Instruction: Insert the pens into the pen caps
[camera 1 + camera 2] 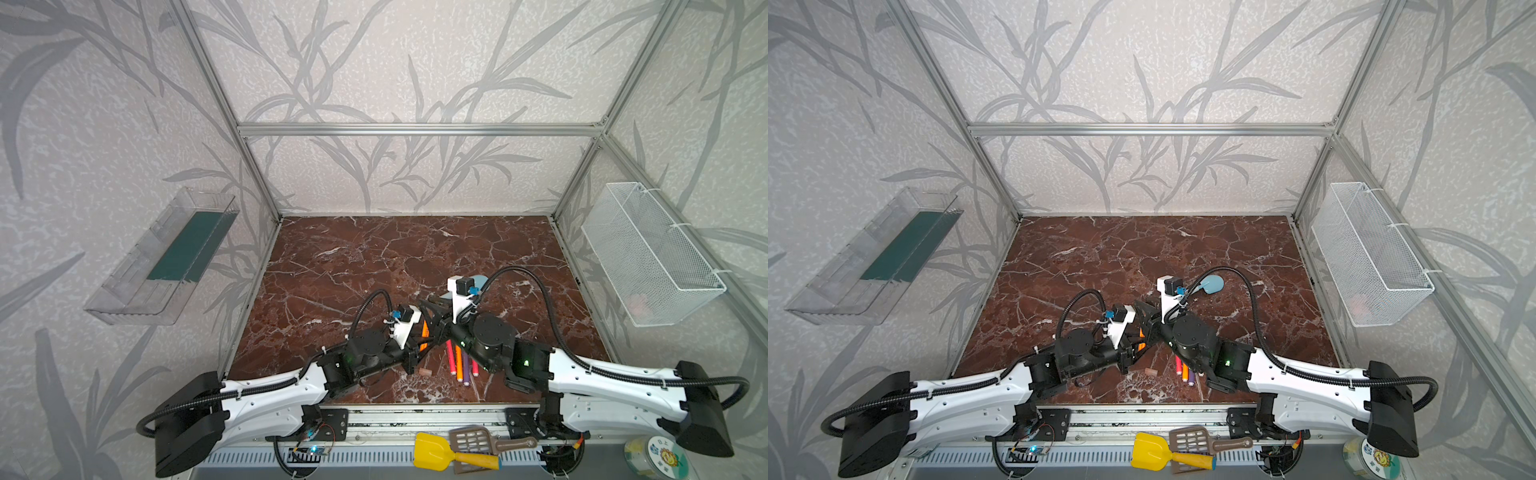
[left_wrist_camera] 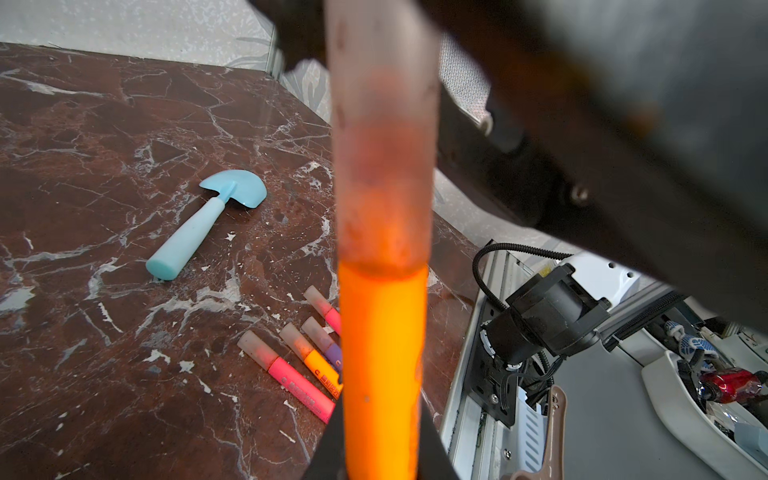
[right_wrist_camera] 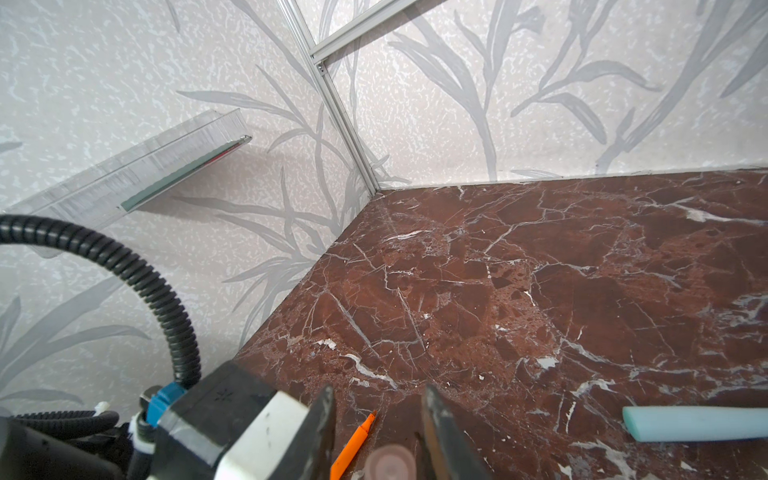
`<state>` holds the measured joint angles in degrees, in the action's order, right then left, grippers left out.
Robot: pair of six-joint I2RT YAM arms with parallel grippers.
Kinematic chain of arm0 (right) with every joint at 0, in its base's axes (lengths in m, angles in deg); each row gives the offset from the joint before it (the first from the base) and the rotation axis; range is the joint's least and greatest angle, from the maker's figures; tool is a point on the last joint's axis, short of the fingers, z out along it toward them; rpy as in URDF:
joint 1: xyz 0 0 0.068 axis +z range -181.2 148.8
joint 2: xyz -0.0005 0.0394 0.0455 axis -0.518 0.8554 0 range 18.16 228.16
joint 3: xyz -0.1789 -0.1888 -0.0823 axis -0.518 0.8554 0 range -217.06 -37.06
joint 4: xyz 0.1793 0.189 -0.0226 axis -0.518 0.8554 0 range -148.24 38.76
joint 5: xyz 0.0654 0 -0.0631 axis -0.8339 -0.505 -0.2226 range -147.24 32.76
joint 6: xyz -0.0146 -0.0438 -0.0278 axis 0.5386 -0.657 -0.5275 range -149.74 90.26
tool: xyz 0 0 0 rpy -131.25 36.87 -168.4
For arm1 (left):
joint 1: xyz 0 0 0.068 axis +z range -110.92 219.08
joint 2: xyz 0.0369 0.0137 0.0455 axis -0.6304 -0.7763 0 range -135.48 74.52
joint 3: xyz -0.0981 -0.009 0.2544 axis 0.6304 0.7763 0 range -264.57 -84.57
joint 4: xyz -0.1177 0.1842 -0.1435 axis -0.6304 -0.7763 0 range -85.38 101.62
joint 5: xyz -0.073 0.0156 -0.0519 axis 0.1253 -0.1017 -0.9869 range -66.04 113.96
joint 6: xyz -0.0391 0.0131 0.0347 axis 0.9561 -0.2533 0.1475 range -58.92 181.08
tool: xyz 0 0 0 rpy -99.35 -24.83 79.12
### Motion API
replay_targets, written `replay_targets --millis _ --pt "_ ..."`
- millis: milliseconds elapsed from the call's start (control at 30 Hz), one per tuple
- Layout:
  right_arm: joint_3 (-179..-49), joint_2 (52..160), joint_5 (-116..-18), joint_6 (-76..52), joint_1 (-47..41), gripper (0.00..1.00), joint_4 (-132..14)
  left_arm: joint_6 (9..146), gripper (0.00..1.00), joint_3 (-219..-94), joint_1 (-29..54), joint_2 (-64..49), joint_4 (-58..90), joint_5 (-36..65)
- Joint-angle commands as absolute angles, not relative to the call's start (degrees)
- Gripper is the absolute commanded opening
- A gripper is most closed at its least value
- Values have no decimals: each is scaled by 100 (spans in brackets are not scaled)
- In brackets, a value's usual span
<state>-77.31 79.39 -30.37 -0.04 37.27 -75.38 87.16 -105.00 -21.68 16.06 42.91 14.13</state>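
between my two end effectors, in both top views, a streak of orange shows, though i cannot tell which pen it belongs to. my left end effector (image 1: 419, 343) and right end effector (image 1: 430, 311) meet almost tip to tip above the bench (image 1: 374, 257). a loose cap (image 1: 424, 372), a stubby tan cylinder, lies close to my left end effector, on the side toward my base. four capped pens (image 1: 459, 365) lie side by side under my right wrist.

from my left wrist, the held orange pen (image 2: 382, 365) runs straight out of my clamped fingers, smooth, round and glossy. its far end sits inside the fitted cap (image 2: 382, 145), a cloudy pinkish tube, stained within. off to one side lies a pale blue shovel (image 2: 208, 224) of rounded plastic.

from my right wrist, my fingers (image 3: 436, 419) stand apart on either side of the fitted cap's round end, with bench showing in the gap, so i am not pinching it yet. beyond my fingertips a bare orange pen (image 3: 357, 436) shows its pointed tip over the polished, white-veined marble.

i judge the cap nearly seated. closing off-centre on so slick a cylinder could squirt it sideways or twist the pen in my left grip. pushing along a crooked line could jam the cap. a dropped pen would roll on this hard bench.
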Motion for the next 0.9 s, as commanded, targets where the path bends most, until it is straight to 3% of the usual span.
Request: replay_targets --millis 0,200,433,567,767,867 --pt "-7969 8055 -3060 -8 3661 25 -7424 8571 0 -10648 -2186 1736 4286 1340" --pt "-7945 8026 -3324 109 3622 0 -7275 8449 0 -10674 -2184 1846 4233 1472" --pt "-7440 7718 -4020 424 3619 0 -7265 7902 0 -11074 -2148 2357 3637 2118" --pt "-7124 7547 -4305 606 3645 0 -7404 7691 0 -11430 -2011 2606 3334 1928" --pt "-7212 7941 -3939 1016 4122 0 -7303 7155 0 -11818 -1982 2583 3179 2789" --pt "-7340 8134 -3229 1093 4421 0 -7011 6997 0 -11966 -1973 2489 3215 3341"
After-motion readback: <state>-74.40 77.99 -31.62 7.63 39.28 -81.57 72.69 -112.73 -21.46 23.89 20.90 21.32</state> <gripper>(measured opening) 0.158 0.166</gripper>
